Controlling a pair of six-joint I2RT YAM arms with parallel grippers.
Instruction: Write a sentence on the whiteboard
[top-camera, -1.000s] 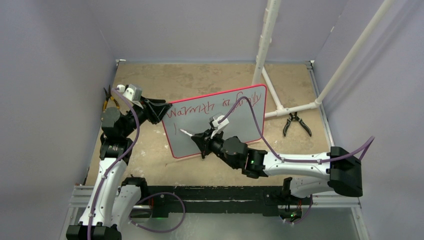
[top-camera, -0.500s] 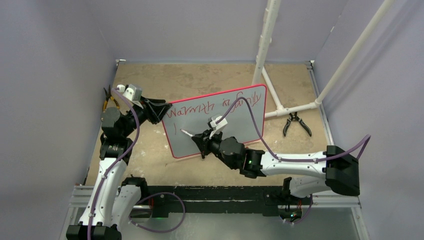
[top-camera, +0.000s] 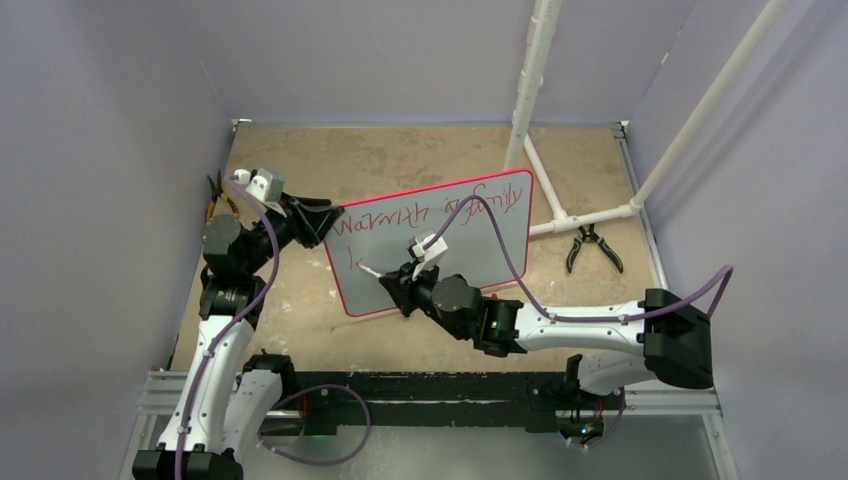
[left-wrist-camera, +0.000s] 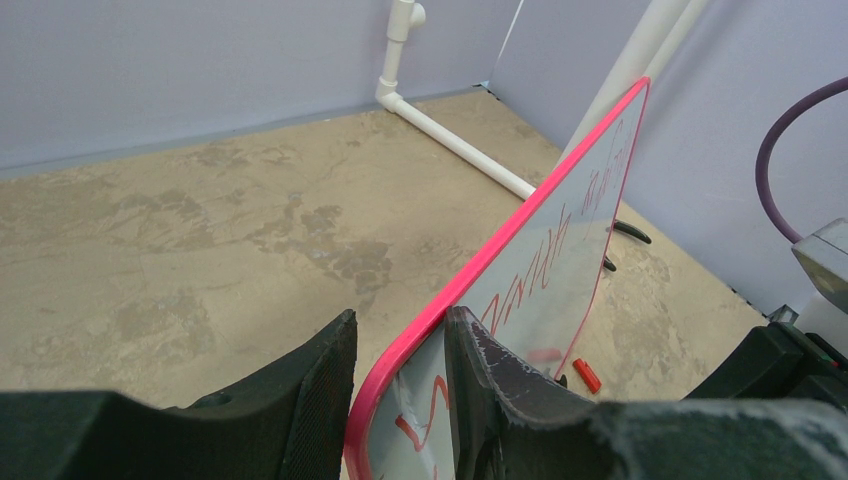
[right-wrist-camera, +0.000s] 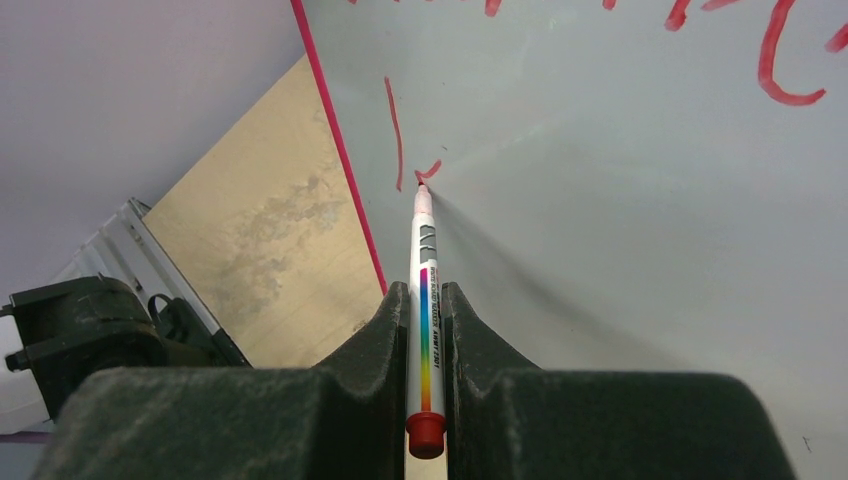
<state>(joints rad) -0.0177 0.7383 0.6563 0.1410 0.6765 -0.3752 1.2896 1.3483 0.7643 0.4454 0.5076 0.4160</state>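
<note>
The whiteboard (top-camera: 470, 252) stands tilted on the table, red-rimmed. The sentence (top-camera: 400, 218) in red runs along its top; a second line starts low on the left with a vertical stroke and a small tick (right-wrist-camera: 397, 135). My left gripper (top-camera: 325, 218) is part open around the board's left edge; the red rim (left-wrist-camera: 500, 250) sits between its jaws (left-wrist-camera: 400, 370). My right gripper (top-camera: 395, 285) is shut on a white marker with a rainbow stripe (right-wrist-camera: 423, 240). The marker's tip touches the board at the tick.
Black pliers (top-camera: 592, 248) lie right of the board. Yellow-handled pliers (top-camera: 218, 200) lie behind the left arm. A white pipe frame (top-camera: 560, 215) stands at the back right. A red marker cap (left-wrist-camera: 587, 377) lies by the board's bottom edge. Walls enclose the table.
My right gripper has shifted slightly left with the marker. A small tick has appeared beside the vertical stroke on the second line. The left arm has not moved.
</note>
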